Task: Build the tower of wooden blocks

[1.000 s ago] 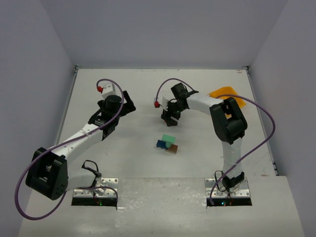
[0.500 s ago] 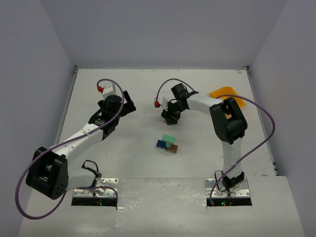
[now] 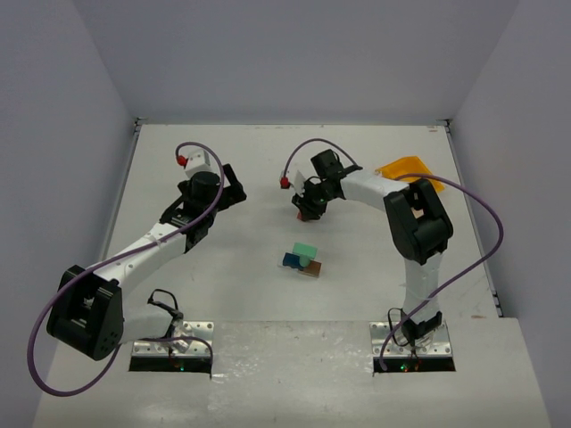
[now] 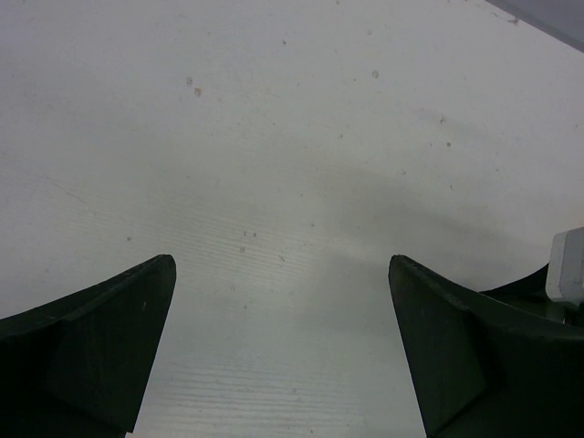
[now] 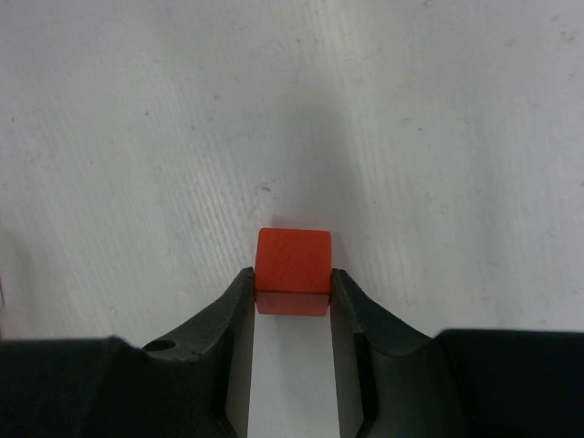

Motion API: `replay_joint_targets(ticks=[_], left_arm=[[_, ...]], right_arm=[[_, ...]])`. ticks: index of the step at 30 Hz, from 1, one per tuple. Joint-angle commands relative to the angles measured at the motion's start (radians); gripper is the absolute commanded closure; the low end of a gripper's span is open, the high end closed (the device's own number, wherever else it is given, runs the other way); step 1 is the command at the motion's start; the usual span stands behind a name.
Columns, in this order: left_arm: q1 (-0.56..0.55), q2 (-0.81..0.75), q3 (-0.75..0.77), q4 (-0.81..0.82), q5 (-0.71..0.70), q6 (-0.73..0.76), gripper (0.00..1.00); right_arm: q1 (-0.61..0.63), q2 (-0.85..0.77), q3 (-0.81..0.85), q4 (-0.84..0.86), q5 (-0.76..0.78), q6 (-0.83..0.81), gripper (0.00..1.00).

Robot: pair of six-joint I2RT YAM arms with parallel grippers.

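Right gripper (image 5: 292,279) had just closed, clamped on the small red wooden cube (image 5: 293,259), still unplaced; mint-green, blue and brown wooden blocks (image 3: 305,252) sat part-stacked; left gripper (image 4: 283,265) gaped wide.

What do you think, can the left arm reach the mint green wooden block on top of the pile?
Probably yes. The left end effector is open and empty, the mint green wooden block lies uncovered on top, and the right end effector holds its red wooden block farther back.
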State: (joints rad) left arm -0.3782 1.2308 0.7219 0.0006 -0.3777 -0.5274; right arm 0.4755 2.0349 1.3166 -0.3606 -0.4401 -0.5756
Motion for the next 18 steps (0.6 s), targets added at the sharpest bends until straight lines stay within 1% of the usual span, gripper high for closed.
replay_joint_targets(ticks=[1, 4, 7, 12, 15, 18], left_arm=[[0.010, -0.009, 0.042, 0.038, 0.014, 0.006, 0.00], [0.010, -0.014, 0.040, 0.037, 0.017, 0.007, 0.00], [0.010, -0.019, 0.037, 0.039, 0.018, 0.007, 0.00], [0.010, -0.021, 0.040, 0.034, 0.032, 0.007, 0.00], [0.010, -0.022, 0.037, 0.030, 0.036, 0.007, 0.00], [0.010, -0.022, 0.037, 0.031, 0.036, 0.007, 0.00]], right_arm=[[0.002, -0.141, 0.031, 0.046, 0.137, 0.132, 0.83], [0.003, -0.210, 0.051, 0.006, 0.198, 0.205, 0.84], [0.014, -0.308, 0.020, -0.005, 0.268, 0.259, 0.85], [0.045, -0.425, -0.003, -0.106, 0.351, 0.380, 0.85], [0.117, -0.507, -0.035, -0.169, 0.390, 0.385, 0.85], [0.197, -0.547, -0.049, -0.214, 0.423, 0.387, 0.85]])
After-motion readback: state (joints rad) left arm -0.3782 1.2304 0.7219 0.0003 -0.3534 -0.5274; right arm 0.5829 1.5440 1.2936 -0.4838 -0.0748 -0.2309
